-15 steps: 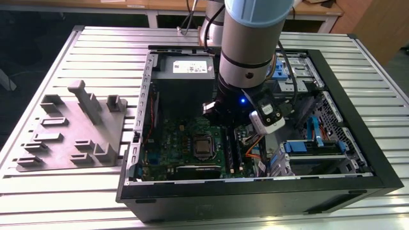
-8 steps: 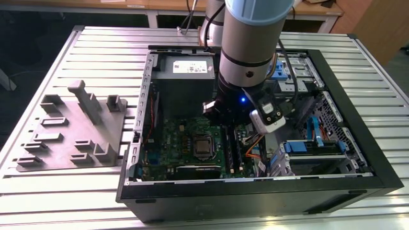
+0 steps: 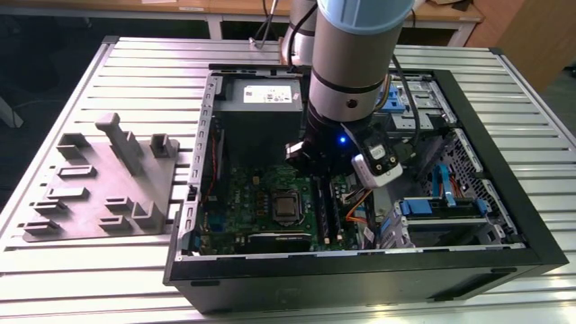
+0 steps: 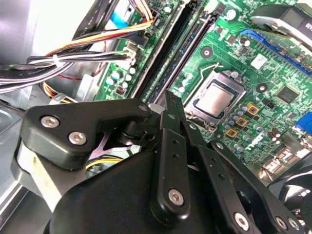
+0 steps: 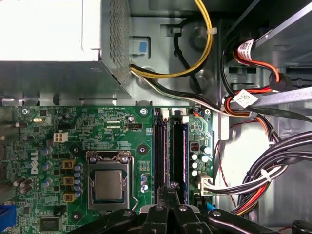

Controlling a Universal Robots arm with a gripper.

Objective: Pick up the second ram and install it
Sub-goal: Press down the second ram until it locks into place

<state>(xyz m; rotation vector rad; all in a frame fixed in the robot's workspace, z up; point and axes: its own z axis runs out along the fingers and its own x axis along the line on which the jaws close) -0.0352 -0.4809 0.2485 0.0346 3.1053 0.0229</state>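
White logo lettering stands on the motherboard (image 5: 33, 163). Printed labels on the power supply (image 3: 270, 96) and cable tag (image 5: 244, 99): print illegible.

Green motherboard (image 5: 122, 141) with black slots (image 5: 161, 156); grey ribbed counter (image 3: 81, 270); black case (image 3: 360, 277); yellow, red, black cables (image 5: 204, 44); silver processor (image 5: 108, 185).

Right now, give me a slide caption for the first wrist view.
Gripper with fingers closed above the memory slots of the green motherboard, beside the processor.
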